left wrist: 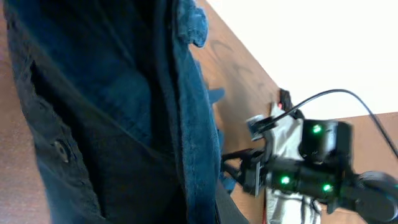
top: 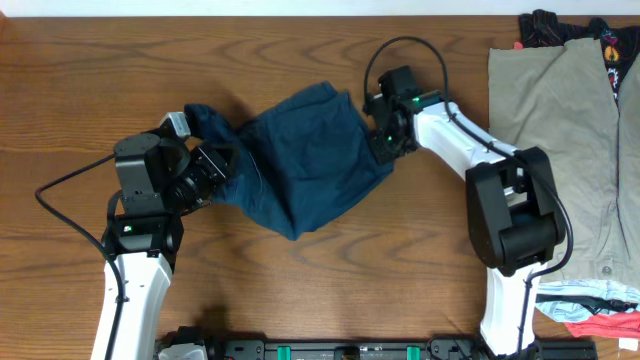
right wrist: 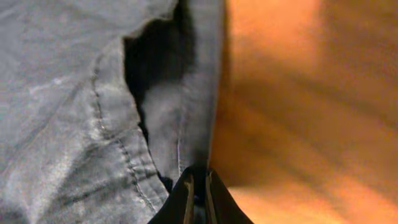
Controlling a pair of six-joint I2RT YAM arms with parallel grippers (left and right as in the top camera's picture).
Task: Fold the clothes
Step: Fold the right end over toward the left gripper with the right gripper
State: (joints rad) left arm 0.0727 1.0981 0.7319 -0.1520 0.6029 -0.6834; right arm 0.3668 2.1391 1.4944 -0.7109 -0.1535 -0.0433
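Note:
The navy blue shorts (top: 300,165) lie bunched in the middle of the table, stretched between both arms. My left gripper (top: 215,160) is at their left end, with the cloth gathered at the jaws; in the left wrist view the shorts (left wrist: 118,112) fill the left half of the frame, a small button (left wrist: 60,149) shows, and my own jaws are hidden. My right gripper (top: 383,135) is at the right edge of the shorts. In the right wrist view its fingertips (right wrist: 198,180) are shut on the hem of the shorts (right wrist: 81,118).
A khaki-beige garment (top: 560,120) lies at the right side over a black garment with red print (top: 545,25). More clothes (top: 600,305) are piled at the lower right. The right arm (left wrist: 311,174) shows in the left wrist view.

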